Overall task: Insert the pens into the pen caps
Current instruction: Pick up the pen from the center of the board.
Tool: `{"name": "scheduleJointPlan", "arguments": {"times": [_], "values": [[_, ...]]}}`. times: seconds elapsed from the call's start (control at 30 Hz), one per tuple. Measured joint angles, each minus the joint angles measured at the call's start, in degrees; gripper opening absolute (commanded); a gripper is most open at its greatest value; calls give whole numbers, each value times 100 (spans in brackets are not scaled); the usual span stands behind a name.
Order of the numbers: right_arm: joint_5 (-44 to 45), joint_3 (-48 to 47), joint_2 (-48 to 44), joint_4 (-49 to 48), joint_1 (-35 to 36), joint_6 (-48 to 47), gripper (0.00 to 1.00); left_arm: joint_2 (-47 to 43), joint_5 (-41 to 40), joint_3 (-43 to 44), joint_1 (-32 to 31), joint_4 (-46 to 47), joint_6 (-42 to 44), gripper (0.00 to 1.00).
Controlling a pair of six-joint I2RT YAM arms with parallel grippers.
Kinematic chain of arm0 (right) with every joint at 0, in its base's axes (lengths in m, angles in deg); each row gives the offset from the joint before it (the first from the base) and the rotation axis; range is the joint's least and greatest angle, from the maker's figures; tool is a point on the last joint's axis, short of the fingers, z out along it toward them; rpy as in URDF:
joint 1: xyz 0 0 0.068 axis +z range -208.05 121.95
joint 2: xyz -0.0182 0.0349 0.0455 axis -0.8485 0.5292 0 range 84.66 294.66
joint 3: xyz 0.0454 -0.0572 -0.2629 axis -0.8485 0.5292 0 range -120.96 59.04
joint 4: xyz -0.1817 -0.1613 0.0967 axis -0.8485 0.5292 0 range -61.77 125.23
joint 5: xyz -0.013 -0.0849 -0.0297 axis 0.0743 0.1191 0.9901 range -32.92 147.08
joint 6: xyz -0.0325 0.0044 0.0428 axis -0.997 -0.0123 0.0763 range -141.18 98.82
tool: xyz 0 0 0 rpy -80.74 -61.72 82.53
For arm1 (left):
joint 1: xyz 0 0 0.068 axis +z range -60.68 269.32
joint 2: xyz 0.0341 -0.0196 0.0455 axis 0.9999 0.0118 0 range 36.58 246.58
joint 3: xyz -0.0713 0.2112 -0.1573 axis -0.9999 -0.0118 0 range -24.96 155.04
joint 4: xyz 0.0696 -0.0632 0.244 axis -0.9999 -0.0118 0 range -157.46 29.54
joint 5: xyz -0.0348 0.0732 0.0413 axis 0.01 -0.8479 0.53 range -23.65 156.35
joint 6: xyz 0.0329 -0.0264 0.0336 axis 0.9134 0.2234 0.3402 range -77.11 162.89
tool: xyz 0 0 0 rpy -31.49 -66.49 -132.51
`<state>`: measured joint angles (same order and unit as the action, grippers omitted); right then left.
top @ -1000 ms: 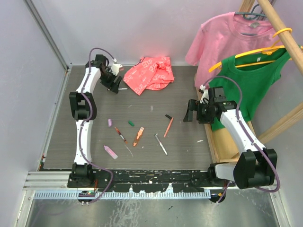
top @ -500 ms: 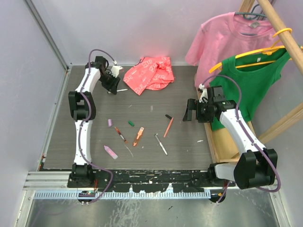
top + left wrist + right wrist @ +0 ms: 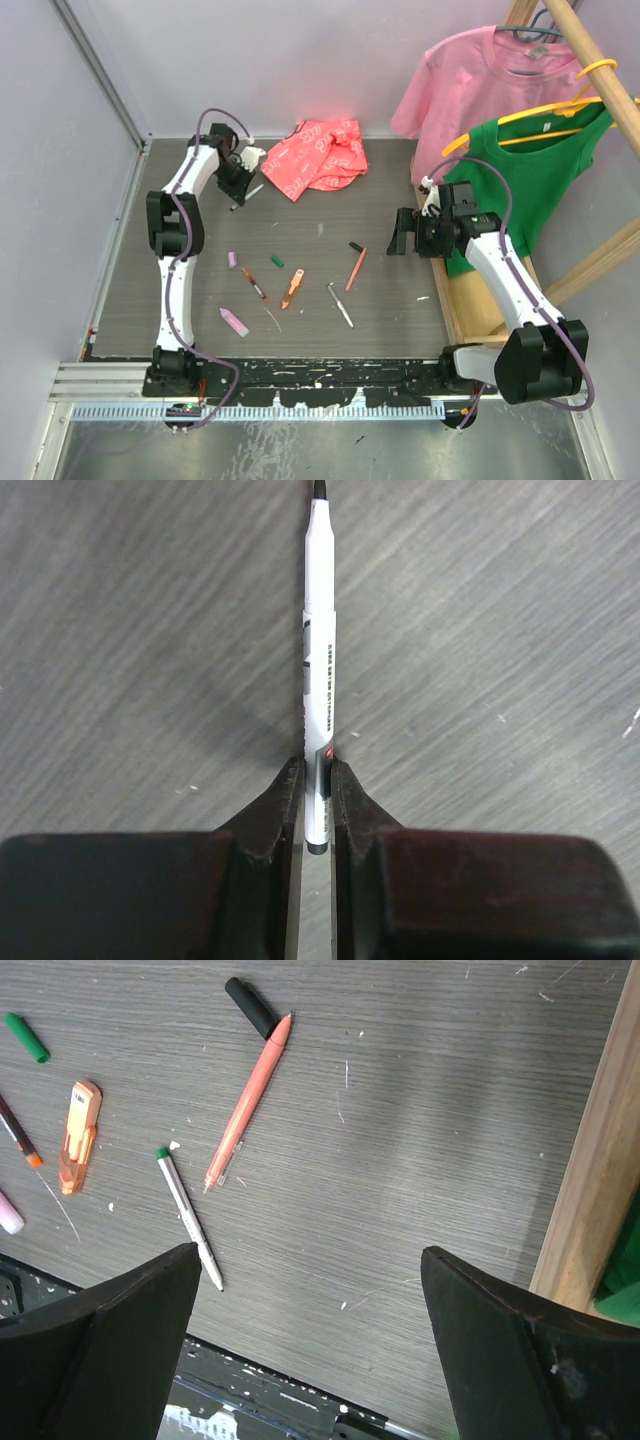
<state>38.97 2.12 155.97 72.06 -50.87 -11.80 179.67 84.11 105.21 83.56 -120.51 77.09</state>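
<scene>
1. Top external view, nearest row: I see the pink highlighter point(image 3: 233, 321) and a white marker with a green tip point(image 3: 340, 304) lying on the table point(image 3: 400, 330) just ahead of the arm bases.
2. Middle row: the short orange pen point(image 3: 292, 288), dark red pen point(image 3: 254, 284), salmon-orange pen point(image 3: 356, 268), green cap point(image 3: 277, 260), lilac-pink cap point(image 3: 232, 259) and black cap point(image 3: 355, 246) lie scattered, all apart from both grippers.
3. Right gripper point(image 3: 310, 1290): I read its jaws as spread wide and empty; it hovers near the salmon-orange pen and black cap, so I judge this arm nearer to the caps.
4. Far left: the left gripper point(image 3: 317, 805) pinches the second white marker point(image 3: 319, 660) at its rear end.
5. Key relation: the marker's long axis runs straight out from the jaws, dark tip point(image 3: 320, 490) leading. I judge a matching cap must meet that tip along this axis.
6. Farthest: the red patterned cloth point(image 3: 315, 155) lies just beside the left gripper.
</scene>
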Motion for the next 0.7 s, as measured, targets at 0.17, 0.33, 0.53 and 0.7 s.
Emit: {"name": "scheduleJointPlan", "arguments": {"times": [0.17,0.33,0.53,0.7], "values": [[-7,-42,-127,7,0,-2,97,-291,-323,-481,-164,22,-76,3],[-24,-146,-203,15,0,-2,97,-461,-319,-769,-251,79,-459,1],[-92,-173,-378,15,0,4,96,-1202,-442,-1827,-470,306,-1045,2],[-197,-173,-573,17,11,55,97,-1932,-835,-2695,-1003,697,-1569,4]]}}
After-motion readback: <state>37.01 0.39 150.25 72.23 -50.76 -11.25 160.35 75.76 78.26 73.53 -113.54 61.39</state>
